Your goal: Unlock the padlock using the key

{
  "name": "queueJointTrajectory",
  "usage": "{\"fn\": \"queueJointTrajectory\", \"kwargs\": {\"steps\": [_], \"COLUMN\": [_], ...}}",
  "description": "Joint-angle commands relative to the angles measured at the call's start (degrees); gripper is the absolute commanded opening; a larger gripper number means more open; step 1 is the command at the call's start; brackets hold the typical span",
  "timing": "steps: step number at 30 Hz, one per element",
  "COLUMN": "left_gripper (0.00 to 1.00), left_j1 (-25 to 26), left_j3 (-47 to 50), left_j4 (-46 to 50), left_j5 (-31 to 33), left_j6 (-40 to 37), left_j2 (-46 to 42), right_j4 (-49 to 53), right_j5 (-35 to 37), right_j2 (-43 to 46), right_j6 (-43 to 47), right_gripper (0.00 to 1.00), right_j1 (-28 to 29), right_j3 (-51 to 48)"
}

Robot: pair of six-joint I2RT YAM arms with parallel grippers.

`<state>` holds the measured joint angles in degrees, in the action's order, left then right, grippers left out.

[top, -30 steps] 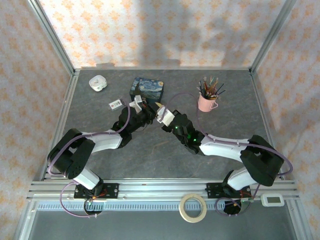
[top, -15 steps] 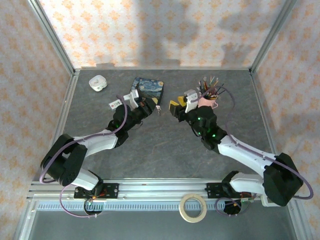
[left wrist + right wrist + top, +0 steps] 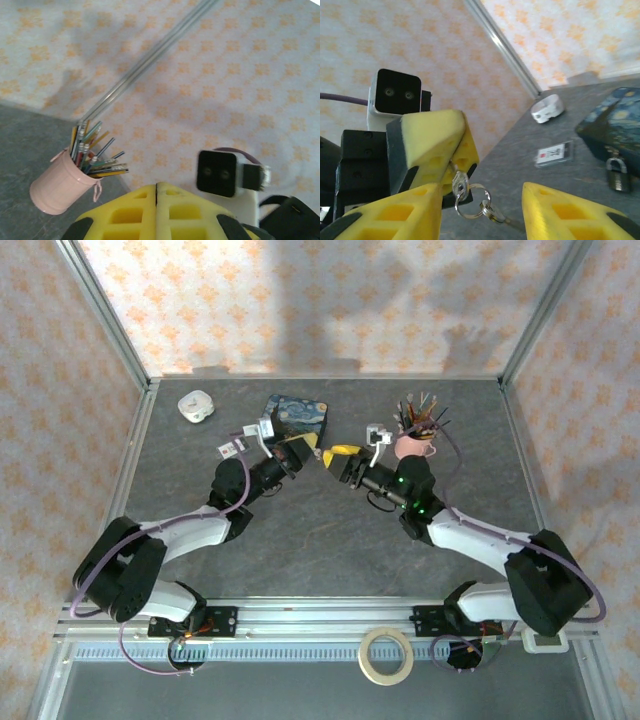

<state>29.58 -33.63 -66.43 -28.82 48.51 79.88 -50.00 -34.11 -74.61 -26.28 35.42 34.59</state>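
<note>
**Right wrist view.** Left claw (image 3: 460, 160) pinched shut on the key (image 3: 460, 186). The blade's grip is hidden between the yellow pads, and the ring hangs below them. Right claw (image 3: 481, 199) is spread wide, its fingers cut off by the lower edge. The padlock (image 3: 618, 173) hangs from the clasp on the front of the blue starry tin (image 3: 615, 125); its shackle is blurred. Print on the white card (image 3: 555, 153) is too small to read.
</note>
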Motion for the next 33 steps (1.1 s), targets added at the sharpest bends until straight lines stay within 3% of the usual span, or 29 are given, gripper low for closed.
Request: {"fn": "queueJointTrajectory", "kwargs": {"steps": [1, 11, 14, 19, 33], "left_gripper": [0.0, 0.0, 0.0, 0.0, 0.0], "left_j1": [0.8, 1.9, 1.9, 2.0, 2.8], "left_j3": [0.2, -0.6, -0.8, -0.9, -0.8], "left_j4": [-1.0, 2.5, 3.2, 2.3, 2.0], "left_j5": [-3.5, -4.6, -4.1, -3.6, -2.5], "left_j6": [-4.0, -5.1, -5.2, -4.4, -3.9], "left_j2": [-3.5, -5.5, -5.5, -5.6, -6.8], "right_j4": [-12.9, -21.7, -21.9, -19.9, -24.5], "right_j5": [-7.6, -14.1, -14.1, -14.2, -15.1], "right_j2": [-1.4, -5.5, -4.9, -4.8, -8.6], "right_j6": [-3.8, -7.9, -8.0, -7.1, -11.1], "right_gripper": [0.41, 0.35, 0.34, 0.21, 0.15], "right_j1": [-0.9, -1.1, -1.1, -1.1, -1.0], "right_j3": [-1.2, -0.1, -0.3, -0.7, -0.7]}}
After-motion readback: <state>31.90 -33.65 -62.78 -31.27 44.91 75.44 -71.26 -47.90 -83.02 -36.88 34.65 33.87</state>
